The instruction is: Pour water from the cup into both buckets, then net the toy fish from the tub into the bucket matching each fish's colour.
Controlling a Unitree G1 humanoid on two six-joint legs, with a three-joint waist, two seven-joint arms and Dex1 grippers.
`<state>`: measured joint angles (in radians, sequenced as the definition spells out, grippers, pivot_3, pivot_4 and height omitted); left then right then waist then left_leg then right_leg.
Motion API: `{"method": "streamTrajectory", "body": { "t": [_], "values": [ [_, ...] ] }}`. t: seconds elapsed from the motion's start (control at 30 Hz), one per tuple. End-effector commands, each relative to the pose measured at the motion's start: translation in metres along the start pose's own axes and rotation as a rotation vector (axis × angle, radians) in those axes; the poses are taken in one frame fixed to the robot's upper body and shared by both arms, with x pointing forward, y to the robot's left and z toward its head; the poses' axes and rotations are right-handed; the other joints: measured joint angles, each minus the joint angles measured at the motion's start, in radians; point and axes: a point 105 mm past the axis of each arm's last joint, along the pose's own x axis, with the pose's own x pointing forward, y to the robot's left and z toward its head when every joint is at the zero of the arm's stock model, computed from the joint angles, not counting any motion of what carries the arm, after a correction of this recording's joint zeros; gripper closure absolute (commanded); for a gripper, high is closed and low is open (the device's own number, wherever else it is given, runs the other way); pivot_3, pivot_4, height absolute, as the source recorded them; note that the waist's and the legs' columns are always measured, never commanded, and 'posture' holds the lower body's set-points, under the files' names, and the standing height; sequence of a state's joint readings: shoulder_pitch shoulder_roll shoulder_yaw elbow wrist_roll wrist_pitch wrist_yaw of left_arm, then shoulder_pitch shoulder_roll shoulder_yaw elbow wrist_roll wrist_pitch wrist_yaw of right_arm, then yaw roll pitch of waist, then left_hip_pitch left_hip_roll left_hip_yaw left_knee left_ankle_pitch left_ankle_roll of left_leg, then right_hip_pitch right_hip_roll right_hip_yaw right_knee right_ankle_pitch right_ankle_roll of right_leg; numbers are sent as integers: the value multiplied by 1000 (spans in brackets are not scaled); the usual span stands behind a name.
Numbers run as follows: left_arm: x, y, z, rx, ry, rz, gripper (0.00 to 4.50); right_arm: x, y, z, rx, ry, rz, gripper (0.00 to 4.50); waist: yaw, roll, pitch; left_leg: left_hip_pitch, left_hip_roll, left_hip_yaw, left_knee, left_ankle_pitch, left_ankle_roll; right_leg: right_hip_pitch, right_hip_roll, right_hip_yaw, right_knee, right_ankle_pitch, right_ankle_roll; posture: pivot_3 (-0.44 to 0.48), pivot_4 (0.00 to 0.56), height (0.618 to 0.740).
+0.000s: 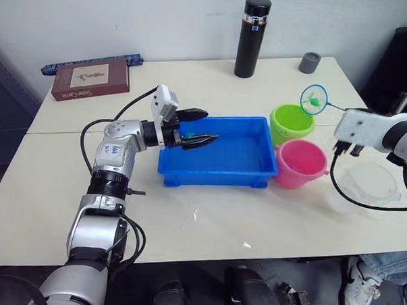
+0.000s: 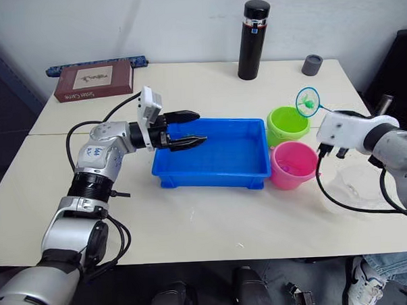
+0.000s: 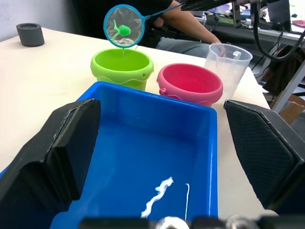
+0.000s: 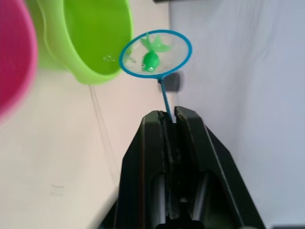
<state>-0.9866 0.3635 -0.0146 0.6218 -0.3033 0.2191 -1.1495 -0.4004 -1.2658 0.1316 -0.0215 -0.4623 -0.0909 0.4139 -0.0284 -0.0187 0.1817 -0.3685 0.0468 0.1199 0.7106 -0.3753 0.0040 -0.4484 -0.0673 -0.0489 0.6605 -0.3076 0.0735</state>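
The right hand [image 4: 171, 114] pinches the net [image 4: 155, 53] over the green bucket [image 1: 291, 122]; the left hand [image 1: 199, 128] gapes; a sloppy tip could perhaps drop the fish [image 4: 150, 60] on the desk [image 1: 213, 213].

Cream table [image 1: 213, 219] under blue tub [image 1: 221, 166]

Pink bucket [image 4: 12, 57] cut off by the right wrist view's edge, only a blurred curve. Green bucket's [image 4: 90, 38] top cropped too. Cup [image 1: 364, 186] nearly invisible from the head cam, water can't be made out anywhere.
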Motion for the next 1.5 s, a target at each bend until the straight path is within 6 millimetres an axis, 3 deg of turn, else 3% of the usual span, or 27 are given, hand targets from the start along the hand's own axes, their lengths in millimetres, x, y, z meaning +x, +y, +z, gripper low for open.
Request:
{"method": "streamTrajectory", "body": {
  "t": [0.03, 0.1, 0.23, 0.37, 0.47, 0.53, 0.6, 0.73, 0.9, 1.0, 1.33, 1.5],
  "values": [
    [-4, 1, 10, 43, -19, 12, 39, 3, 12, 9, -239, -78, 61, 4500, 0, 0, 0, 0, 0, 0, 1, 0, 0, 0, 0, 0, 0, 0, 0, 0, 150, 740],
    [-6, 2, 11, 46, -20, 18, 39, 3, 13, 5, -276, -69, 46, 4500, 1, 0, 0, 0, 1, 0, 1, 0, 0, 0, 2, 0, 0, 0, 0, 0, 150, 740],
    [-10, 5, 13, 51, -18, 34, 39, 1, -18, 4, -356, -65, -64, 4500, 1, 1, 0, -1, 0, 1, 2, 0, 0, 0, 2, 0, 0, 0, 0, 0, 150, 740],
    [-11, 7, 12, 55, -13, 42, 39, 0, -26, -2, -389, -44, -79, 4500, 2, 1, 0, 0, 1, 0, 2, 0, 0, 0, 2, -1, 0, 0, 0, 0, 150, 740],
    [-14, 9, 11, 57, 2, 44, 39, 0, -30, -9, -96, -35, -102, 4500, 2, 1, 0, -1, 0, 1, 2, 0, 0, 0, 2, -1, 0, 0, 0, 0, 150, 740],
    [-19, 11, 7, 68, 33, 52, 39, 2, -31, -2, 234, -78, -111, 4500, 2, 0, 0, -1, 0, 1, 3, 0, 0, 1, 3, -1, 0, 0, 0, 0, 150, 740],
    [-36, 14, -5, 76, 111, 73, 39, 5, -34, 28, 694, -209, -70, 4500, -5, 0, 0, 0, 1, -1, 4, 0, 0, 3, 5, -2, 0, 0, 0, 0, 150, 740],
    [-76, 11, -27, 83, 269, 78, 39, -1, -28, 97, 1137, -451, 225, 4500, -9, 5, -1, 1, 3, -3, 3, 1, -1, 1, 5, -1, 3, 0, -1, 0, 150, 740],
    [-108, 9, -25, 80, 321, 150, 39, 5, -1, 143, 1402, -510, 516, 4500, 8, 5, -1, -2, 1, -6, 5, 0, 0, 2, 0, -2, 2, 0, -2, 0, 150, 740],
    [-116, 7, -21, 85, 321, 188, 39, 14, 18, 157, 1477, -487, 630, 4500, 19, 4, -1, -3, -1, -7, 5, -2, 3, 2, -1, -2, 1, 0, -1, 0, 150, 740],
    [-122, -12, -14, 79, 316, 242, 39, 52, 36, 165, 1674, -397, 714, 4500, 17, 4, -1, -3, -5, -3, 5, -3, 6, 2, -9, -5, 0, 2, 2, 0, 150, 740],
    [-123, -14, -14, 75, 310, 261, 39, 73, 17, 158, 1691, -425, 549, 4500, -1, 4, -1, -2, -4, -2, 5, -3, 6, 2, -8, -5, 0, 1, 2, 0, 150, 740]
  ]
}}
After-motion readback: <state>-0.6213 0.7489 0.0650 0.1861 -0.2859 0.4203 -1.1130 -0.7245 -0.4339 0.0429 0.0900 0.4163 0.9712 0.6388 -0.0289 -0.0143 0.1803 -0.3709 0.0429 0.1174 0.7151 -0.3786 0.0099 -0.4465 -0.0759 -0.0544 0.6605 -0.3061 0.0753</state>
